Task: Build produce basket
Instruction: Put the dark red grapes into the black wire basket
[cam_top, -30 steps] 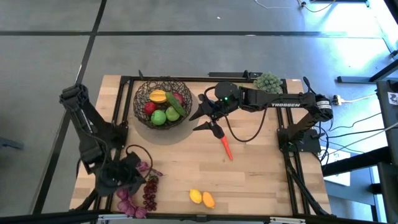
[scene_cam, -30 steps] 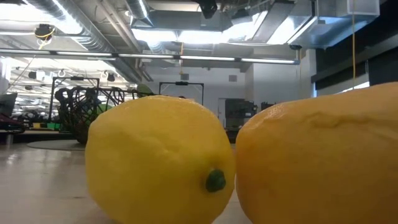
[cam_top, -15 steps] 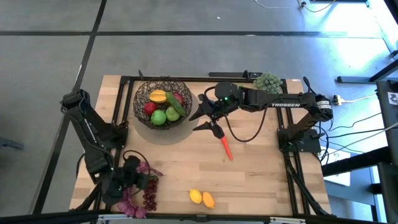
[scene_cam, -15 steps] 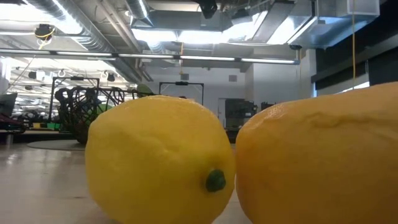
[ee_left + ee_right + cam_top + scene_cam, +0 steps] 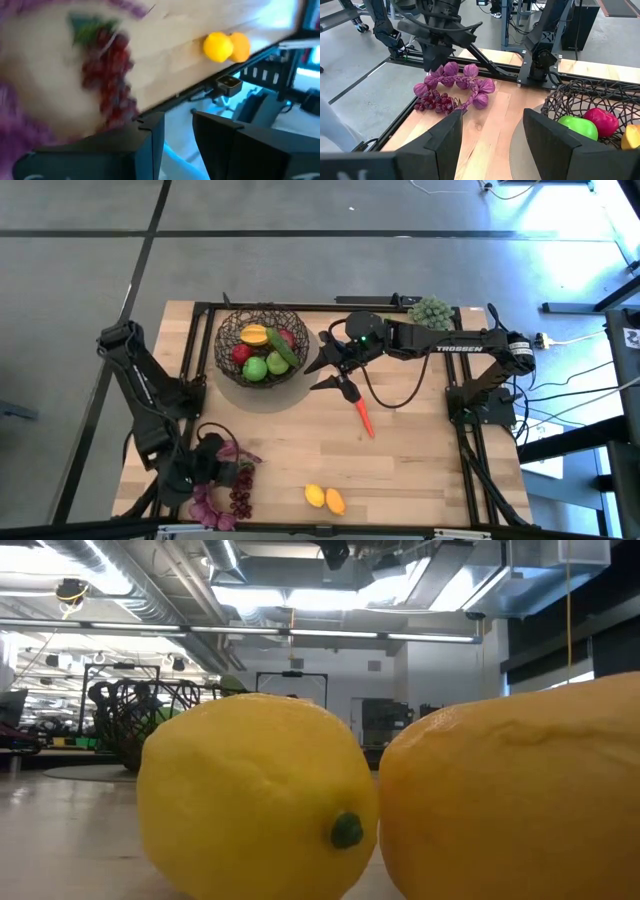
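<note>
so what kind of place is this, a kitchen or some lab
Most likely a robotics lab or workshop, not a kitchen. The low view shows exposed ceiling ducts and strip lights; the wooden table sits on a bare concrete floor with cables trailing off it.

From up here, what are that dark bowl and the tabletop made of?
The basket looks like dark woven wire, matte; you can see the fruit through its open mesh. The table looks like pale wood with visible plank seams, smooth and unpainted, though possibly a laminate.
</note>
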`<state>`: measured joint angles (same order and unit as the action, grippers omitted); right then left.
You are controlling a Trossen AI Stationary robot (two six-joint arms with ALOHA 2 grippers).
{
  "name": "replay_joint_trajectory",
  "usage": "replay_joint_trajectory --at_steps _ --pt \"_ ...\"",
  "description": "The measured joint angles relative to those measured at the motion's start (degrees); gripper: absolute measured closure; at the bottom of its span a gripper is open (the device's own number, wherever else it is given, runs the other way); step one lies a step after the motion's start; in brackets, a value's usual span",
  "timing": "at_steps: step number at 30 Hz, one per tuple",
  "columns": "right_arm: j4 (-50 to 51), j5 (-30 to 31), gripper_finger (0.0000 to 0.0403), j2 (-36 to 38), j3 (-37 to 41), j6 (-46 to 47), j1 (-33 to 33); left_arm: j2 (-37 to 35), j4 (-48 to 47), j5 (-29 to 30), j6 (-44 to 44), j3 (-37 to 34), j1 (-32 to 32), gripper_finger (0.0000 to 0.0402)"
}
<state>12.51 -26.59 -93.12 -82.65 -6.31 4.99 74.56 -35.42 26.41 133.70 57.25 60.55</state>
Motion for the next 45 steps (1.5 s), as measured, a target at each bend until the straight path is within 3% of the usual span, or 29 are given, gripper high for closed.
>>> replay_joint_trajectory --at_steps 5,16,22,28,33,38,45 --pt "-0.06 0.02 0.0198 0.0 0.0 0.0 0.02 -0.14 -1.3 -8.33 11.96 0.0 -0.22 0.0309" --pt "-0.09 0.02 0.0198 0.0 0.0 0.0 0.02 0.02 -2.9 -8.07 6.93 0.0 -2.36 0.0308" --pt "-0.08 0.01 0.0198 0.0 0.0 0.0 0.0 0.0 -2.88 -13.65 5.63 0.0 -4.86 0.0291" --pt "-0.07 0.0 0.0198 0.0 0.0 0.0 0.01 0.55 -2.6 -16.23 4.8 0.0 -7.79 0.025" --pt "-0.07 0.01 0.0198 0.0 0.0 0.01 0.02 3.06 -2.22 -21.54 5.47 0.0 -10.04 0.0196" --pt "-0.06 0.02 0.0198 0.0 0.0 0.0 0.0 5.19 -2.06 -22.41 3.47 0.0 -11.01 0.0147" --pt "-0.04 0.01 0.0198 -0.02 0.0 0.0 0.01 10.66 -0.3 -25.61 2.11 0.0 -11.56 0.0116"
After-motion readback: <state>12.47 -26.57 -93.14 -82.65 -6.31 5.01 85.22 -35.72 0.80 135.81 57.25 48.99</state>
